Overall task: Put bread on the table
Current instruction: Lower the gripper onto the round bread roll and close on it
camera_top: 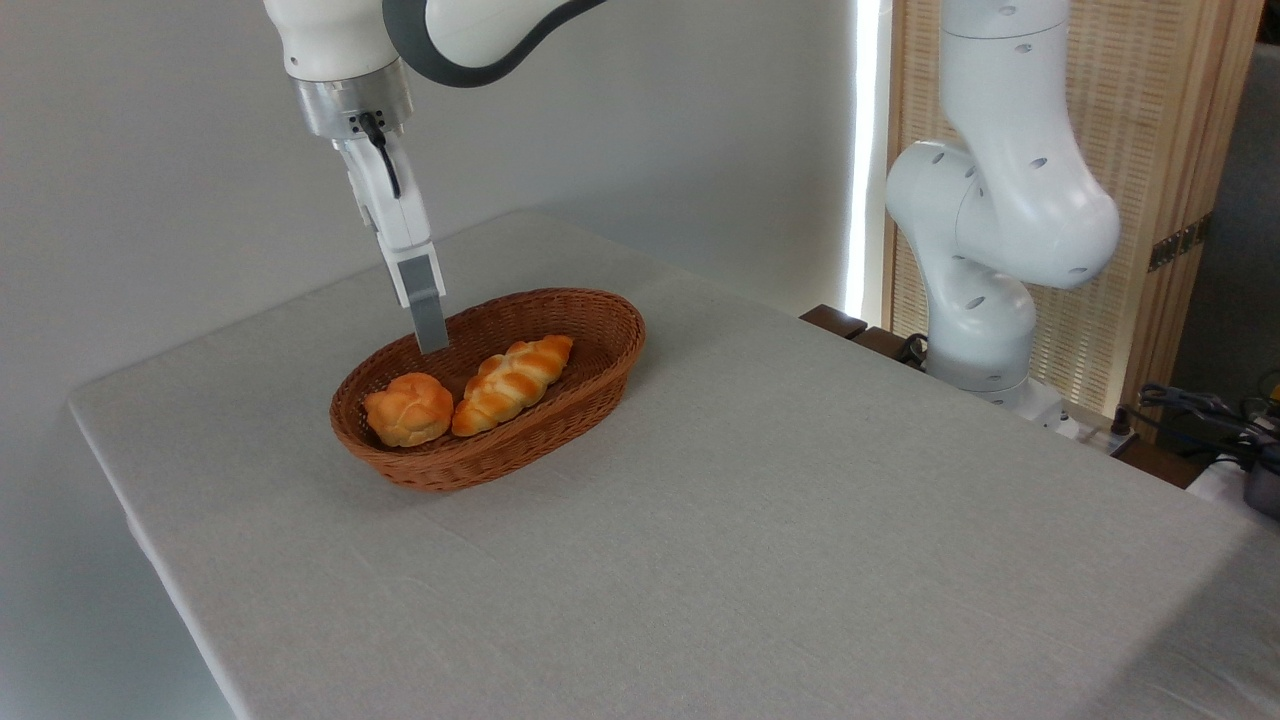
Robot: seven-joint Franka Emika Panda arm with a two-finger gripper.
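The bread (408, 408), a small round knotted bun with a golden-orange crust, lies at the near left end of a brown wicker basket (612, 352) on the table (760, 510). My gripper (431, 343) hangs over the basket's back left rim, above and just behind the bun, and touches neither. It faces the camera edge-on, so only one grey finger (427, 315) shows and the gap between the fingers is hidden. Nothing is held.
A longer braided golden loaf (513, 382) lies in the basket right beside the bun. The arm's white base (985, 300) stands at the table's far right edge, with cables (1200, 410) beyond it. The left table edge is close to the basket.
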